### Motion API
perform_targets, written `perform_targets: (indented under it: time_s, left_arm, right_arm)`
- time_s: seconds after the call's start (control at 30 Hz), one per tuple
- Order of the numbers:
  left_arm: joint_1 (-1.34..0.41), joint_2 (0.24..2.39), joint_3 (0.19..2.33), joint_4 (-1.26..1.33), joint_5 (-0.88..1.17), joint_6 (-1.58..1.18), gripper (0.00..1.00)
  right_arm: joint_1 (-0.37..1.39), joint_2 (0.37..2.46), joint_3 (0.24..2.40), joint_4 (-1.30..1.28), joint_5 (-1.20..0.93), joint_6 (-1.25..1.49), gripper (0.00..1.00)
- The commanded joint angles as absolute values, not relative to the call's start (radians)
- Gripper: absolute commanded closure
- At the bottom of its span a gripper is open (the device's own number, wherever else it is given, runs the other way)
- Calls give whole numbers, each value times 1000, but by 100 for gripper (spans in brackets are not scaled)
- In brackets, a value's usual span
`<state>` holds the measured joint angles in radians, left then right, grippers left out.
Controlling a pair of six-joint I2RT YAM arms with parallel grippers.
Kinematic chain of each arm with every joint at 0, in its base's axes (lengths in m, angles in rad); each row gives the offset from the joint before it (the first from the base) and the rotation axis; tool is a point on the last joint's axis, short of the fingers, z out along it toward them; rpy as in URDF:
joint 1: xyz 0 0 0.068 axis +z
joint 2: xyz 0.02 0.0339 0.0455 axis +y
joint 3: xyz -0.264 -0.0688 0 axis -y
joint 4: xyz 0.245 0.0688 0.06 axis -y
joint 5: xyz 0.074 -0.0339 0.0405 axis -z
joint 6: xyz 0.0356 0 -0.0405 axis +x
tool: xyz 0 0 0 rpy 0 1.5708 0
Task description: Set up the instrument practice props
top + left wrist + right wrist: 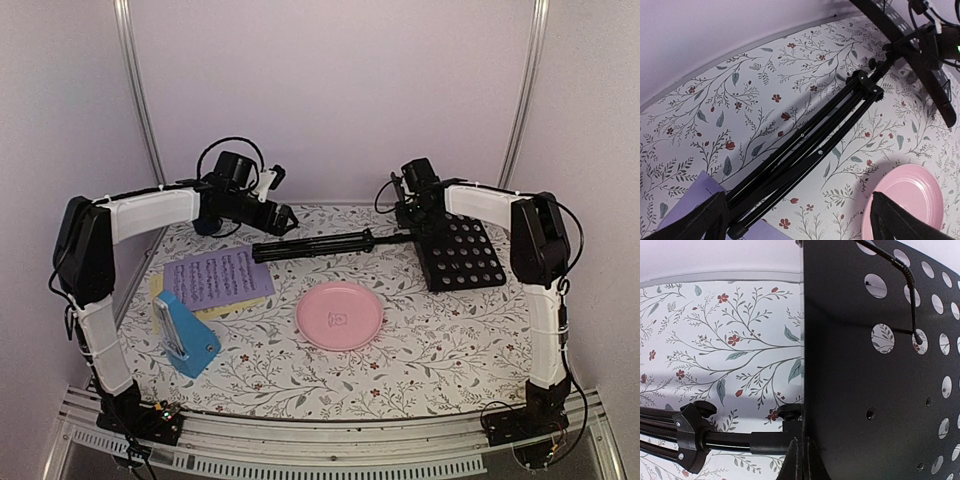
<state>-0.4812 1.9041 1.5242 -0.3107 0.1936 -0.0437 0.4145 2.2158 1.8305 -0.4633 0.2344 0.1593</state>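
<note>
Okay, left gripper (800,212) is spread wide over the folded stand (805,150); right gripper (801,462) pinches its desk (865,390) edge. It lies flat across the table (420,350). Stiff metal, desk-heavy, and smooth tubes may slip, so I'd hold the collar (867,85).

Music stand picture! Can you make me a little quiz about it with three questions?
1. True or false: the music stand is standing upright on its legs.
2. Which thing sits closest to the left arm's base? A: pink plate. B: blue metronome. C: music stand.
3. Fill in the colour: lying on top of the yellow sheet is the ____ sheet.

Key:
1. False. It lies on its side with the legs folded.
2. B.
3. The lilac sheet.
</note>
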Motion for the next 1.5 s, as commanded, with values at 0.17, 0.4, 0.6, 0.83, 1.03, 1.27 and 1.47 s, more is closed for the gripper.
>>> perform_targets:
  time_s: [0.17, 0.4, 0.6, 0.83, 1.03, 1.27, 1.47]
  left_arm:
    - [-495, 1861, 1499, -274, 179, -76, 1]
    - [-495, 1817, 1471, -258, 156, -82, 1]
    - [-495, 1764, 1436, -220, 167, -96, 1]
    - [-494, 1723, 1403, -193, 166, -111, 1]
    - [-494, 1710, 1373, -177, 177, -117, 1]
    - [-495, 1660, 1309, -116, 198, -135, 1]
    - [-495, 1544, 1209, 15, 262, -114, 1]
  right_arm:
    - [427, 2077, 1985, -405, 411, 42, 100]
    - [455, 1984, 2045, -291, 498, -92, 100]
    - [513, 1884, 2055, -121, 545, -250, 100]
    - [616, 1798, 2092, 53, 510, -405, 100]
    - [697, 1795, 2215, 84, 433, -543, 100]
    - [794, 1766, 2124, 223, 482, -1009, 100]
    - [833, 1734, 2103, 268, 477, -1141, 100]
